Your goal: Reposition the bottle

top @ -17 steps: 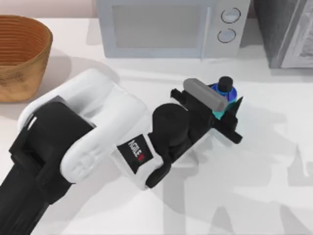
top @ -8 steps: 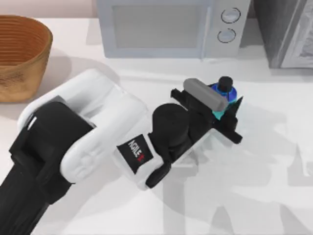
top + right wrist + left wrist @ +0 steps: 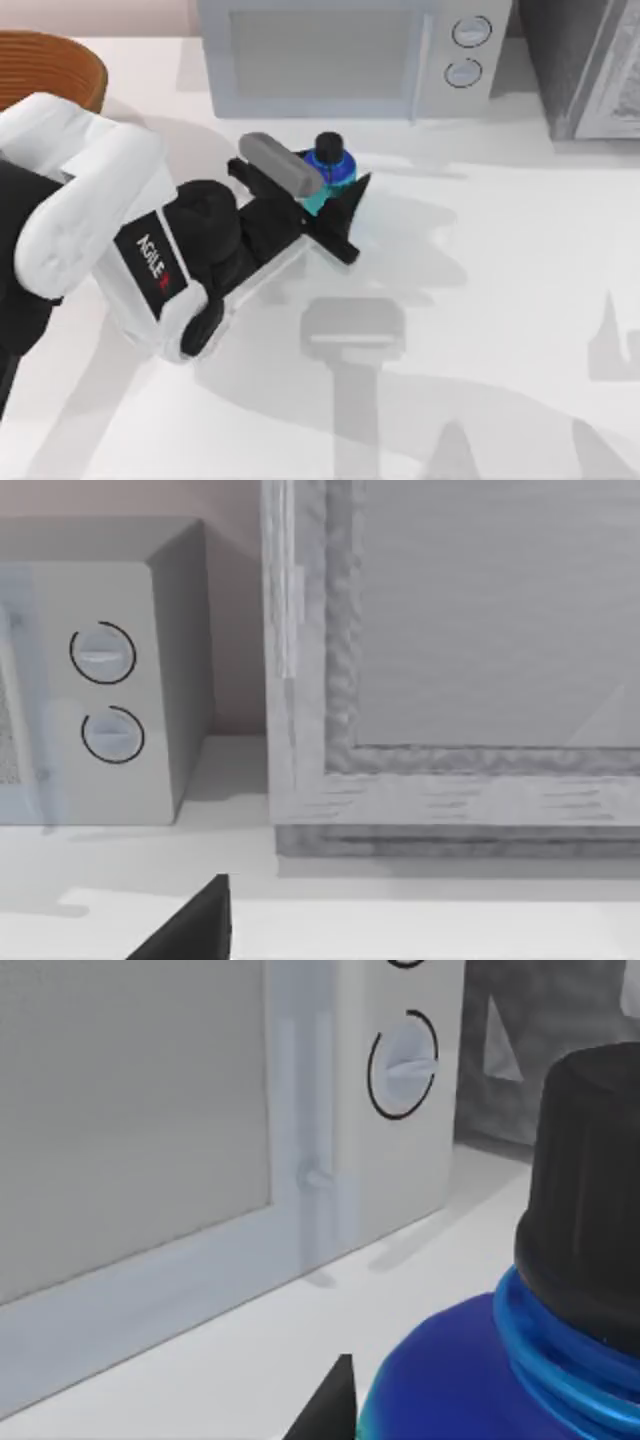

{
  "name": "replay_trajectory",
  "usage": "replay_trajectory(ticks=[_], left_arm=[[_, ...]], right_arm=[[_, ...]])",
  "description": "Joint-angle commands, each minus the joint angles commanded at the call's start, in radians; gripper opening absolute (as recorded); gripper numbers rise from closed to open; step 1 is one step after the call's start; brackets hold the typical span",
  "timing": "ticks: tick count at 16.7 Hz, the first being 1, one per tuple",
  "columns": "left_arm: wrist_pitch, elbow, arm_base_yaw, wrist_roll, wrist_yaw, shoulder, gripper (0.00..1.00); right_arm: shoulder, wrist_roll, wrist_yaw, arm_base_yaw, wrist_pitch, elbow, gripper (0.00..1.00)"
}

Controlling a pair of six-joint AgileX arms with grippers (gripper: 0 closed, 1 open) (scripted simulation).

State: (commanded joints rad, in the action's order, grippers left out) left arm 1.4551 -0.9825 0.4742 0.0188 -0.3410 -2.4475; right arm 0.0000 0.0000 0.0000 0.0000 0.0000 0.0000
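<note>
Here the left tool [image 3: 325, 205] is gripping the bottle [image 3: 327, 175], its two black fingers [image 3: 345, 205] pressing on either side of the cyan body while the black cap and blue shoulder are sticking up just past them. In the top view the bottle is sitting at the very tip of the tool, on the side away from the white AgileX arm [image 3: 95, 230], which is reaching in from the desk's left. In the left wrist view the bottle [image 3: 500, 1360] is looming right in front of the camera, blue shoulder below and black cap above, with a dark fingertip [image 3: 330, 1405] showing beside it.

Beneath the tool the white desk [image 3: 500, 300] is carrying its grey shadow, lying a little nearer the front edge than the tool itself. Beyond the bottle, further out from the tool's tip, the microwave [image 3: 350, 55] is standing along the back of the desk, its two round dials [image 3: 465, 50] off to the tool's right. Behind the arm, at the back left, the wicker basket [image 3: 60, 65] is peeking out, well apart from the bottle. Farthest off, at the back right corner, a grey cabinet [image 3: 585, 65] is standing beside the microwave.

In the right wrist view the right arm's camera is facing the microwave [image 3: 110, 690] and cabinet [image 3: 450, 660]; whether the right tool is open or closed I cannot tell.
</note>
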Motion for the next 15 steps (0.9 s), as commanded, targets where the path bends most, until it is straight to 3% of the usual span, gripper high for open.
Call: replay_trajectory(ticks=[9,12,15], left_arm=[[0.197,0.413,-0.537,0.014,-0.521,0.203,0.0],[0.229,0.483,-0.627,0.016,-0.608,0.241,0.0],[0.233,0.491,-0.638,0.016,-0.619,0.246,0.0]], right_arm=[[0.0,0.0,0.0,0.0,0.0,0.0,1.0],[0.0,0.0,0.0,0.0,0.0,0.0,1.0],[0.0,0.0,0.0,0.0,0.0,0.0,1.0]])
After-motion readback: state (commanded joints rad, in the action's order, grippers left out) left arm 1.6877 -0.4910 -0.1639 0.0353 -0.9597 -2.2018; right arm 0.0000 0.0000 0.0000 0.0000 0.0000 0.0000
